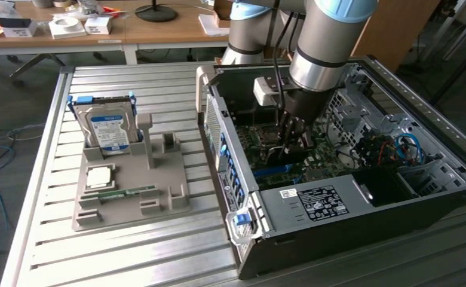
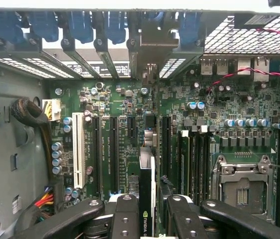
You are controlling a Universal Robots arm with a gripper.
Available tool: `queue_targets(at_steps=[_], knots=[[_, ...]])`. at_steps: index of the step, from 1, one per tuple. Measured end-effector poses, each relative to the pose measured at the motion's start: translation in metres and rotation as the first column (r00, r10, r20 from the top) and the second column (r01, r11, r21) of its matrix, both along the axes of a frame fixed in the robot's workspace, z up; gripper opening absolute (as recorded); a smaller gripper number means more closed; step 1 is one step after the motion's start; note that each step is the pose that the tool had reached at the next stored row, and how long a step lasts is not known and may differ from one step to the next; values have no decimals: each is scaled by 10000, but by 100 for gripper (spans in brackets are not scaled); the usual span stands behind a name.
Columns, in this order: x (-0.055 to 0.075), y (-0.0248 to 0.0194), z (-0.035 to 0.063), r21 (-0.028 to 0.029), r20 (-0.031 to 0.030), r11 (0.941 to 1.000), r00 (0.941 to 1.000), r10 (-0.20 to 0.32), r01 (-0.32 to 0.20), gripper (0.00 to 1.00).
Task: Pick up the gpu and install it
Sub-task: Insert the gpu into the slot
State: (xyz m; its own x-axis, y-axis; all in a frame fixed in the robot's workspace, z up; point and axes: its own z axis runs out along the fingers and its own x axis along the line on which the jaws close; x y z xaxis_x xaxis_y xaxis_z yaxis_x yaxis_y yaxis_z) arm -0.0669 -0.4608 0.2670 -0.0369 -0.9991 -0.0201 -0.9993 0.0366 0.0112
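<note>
Gripper [image 2: 147, 211] half-closed on the gpu [image 2: 146, 199], held edge-on inside the PC case [image 1: 313, 203] just above the motherboard [image 2: 120, 99]. Hard drive [image 1: 109, 128] sits in grey tray [image 1: 165, 179] outside.

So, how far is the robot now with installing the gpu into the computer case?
Done: the gpu is picked up; it sits edge-on between the jaws of the gripper, inside the open computer case. In hand: the arm holds it just above the motherboard, near the long expansion slots. Left: the card does not look seated in a slot yet. The hard drive remains in the grey holder.
</note>
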Motion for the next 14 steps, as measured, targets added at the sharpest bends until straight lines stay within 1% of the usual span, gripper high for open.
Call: queue_targets(at_steps=[14], knots=[[-8,-2,-11,-3,-1,10000,10000,-2,2,26]])
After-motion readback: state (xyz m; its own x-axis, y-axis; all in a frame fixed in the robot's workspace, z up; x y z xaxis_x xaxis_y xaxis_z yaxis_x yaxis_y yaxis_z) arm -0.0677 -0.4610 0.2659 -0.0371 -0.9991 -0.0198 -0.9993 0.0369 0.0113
